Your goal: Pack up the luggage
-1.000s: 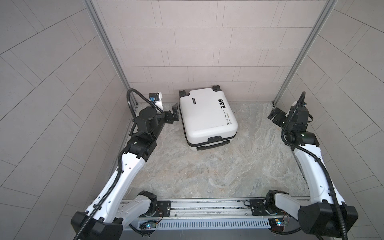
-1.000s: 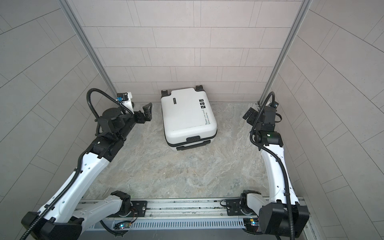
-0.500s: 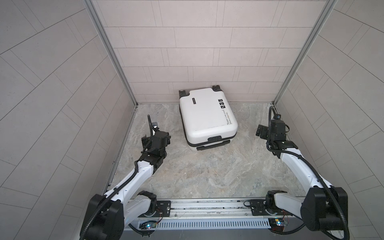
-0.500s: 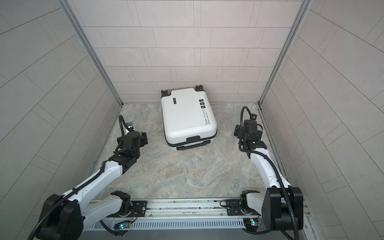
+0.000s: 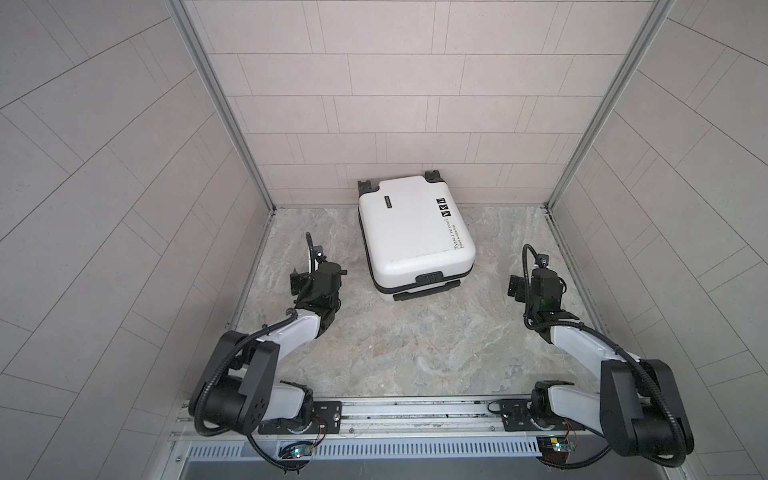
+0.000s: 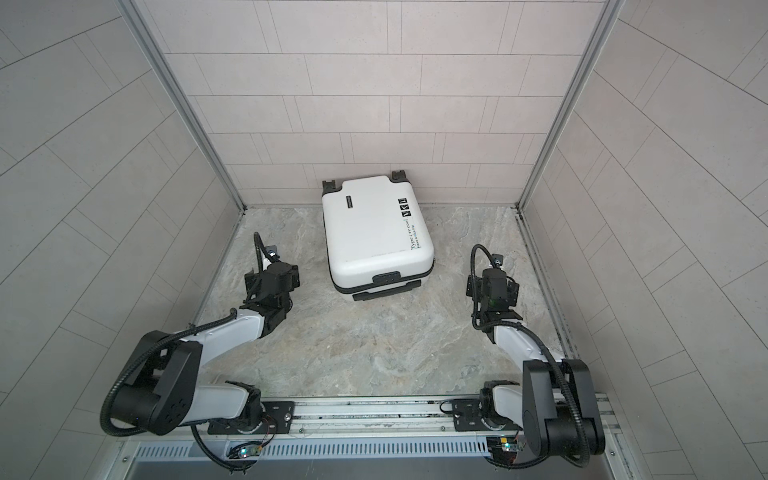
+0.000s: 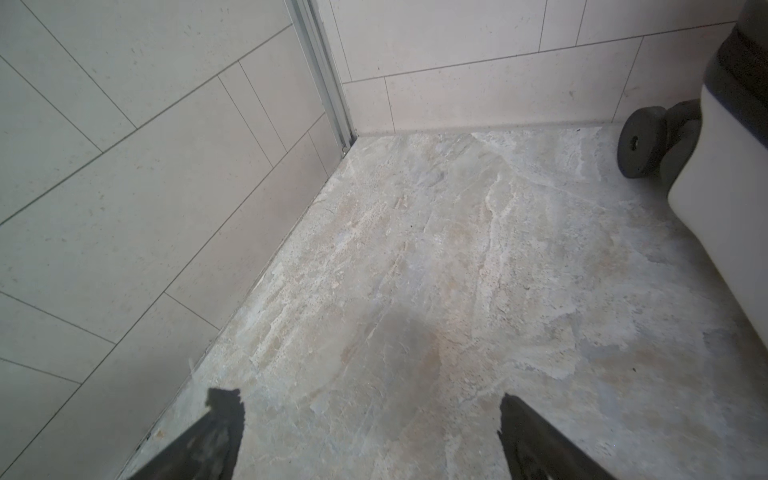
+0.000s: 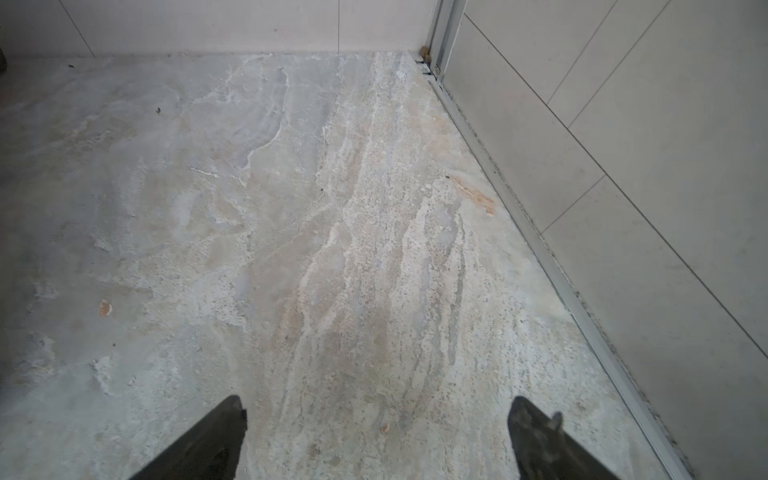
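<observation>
Both arms are now retracted; left tool and right tool stand fully open, empty; closed luggage lies ahead between them, so packing appears complete

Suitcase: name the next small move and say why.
Probably park the left pincer and right pincer: both are open, empty and clear of the suitcase, which lies shut, and no loose items show on the floor.
</observation>
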You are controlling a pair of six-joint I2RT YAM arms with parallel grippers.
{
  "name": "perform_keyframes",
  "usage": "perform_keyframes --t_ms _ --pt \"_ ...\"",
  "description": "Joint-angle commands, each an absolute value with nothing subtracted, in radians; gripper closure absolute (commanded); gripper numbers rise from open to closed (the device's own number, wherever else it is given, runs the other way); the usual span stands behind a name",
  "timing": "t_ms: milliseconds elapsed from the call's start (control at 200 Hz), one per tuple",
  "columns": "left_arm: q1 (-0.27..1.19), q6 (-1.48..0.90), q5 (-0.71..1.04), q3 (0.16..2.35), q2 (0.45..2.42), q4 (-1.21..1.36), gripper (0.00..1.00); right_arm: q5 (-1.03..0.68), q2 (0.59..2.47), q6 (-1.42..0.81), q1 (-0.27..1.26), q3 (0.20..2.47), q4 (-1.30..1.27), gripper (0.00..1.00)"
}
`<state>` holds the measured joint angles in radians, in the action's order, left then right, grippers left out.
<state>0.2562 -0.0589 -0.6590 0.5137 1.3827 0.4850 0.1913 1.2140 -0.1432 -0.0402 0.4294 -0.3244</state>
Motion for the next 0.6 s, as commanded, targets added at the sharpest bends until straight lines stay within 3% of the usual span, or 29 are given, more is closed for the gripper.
perform_keyframes --t_ms 0,260,430,595 --pt "0.231 0.0 -0.669 0.485 1.424 0.648 0.0 0.161 1.249 -0.117 -0.039 0.438 -0.444 0.0" --pt "0.188 0.022 -0.568 0.364 1.497 0.944 0.0 0.106 1.338 -0.13 -0.037 0.401 -0.62 0.0" --pt "0.193 0.052 -0.523 0.23 1.639 1.327 0.03 0.074 1.433 -0.1 -0.027 0.4 -0.719 0.0" --pt "0.2 0.084 -0.483 0.235 1.65 1.327 0.03 0.09 1.512 -0.025 0.031 0.424 -0.738 0.0"
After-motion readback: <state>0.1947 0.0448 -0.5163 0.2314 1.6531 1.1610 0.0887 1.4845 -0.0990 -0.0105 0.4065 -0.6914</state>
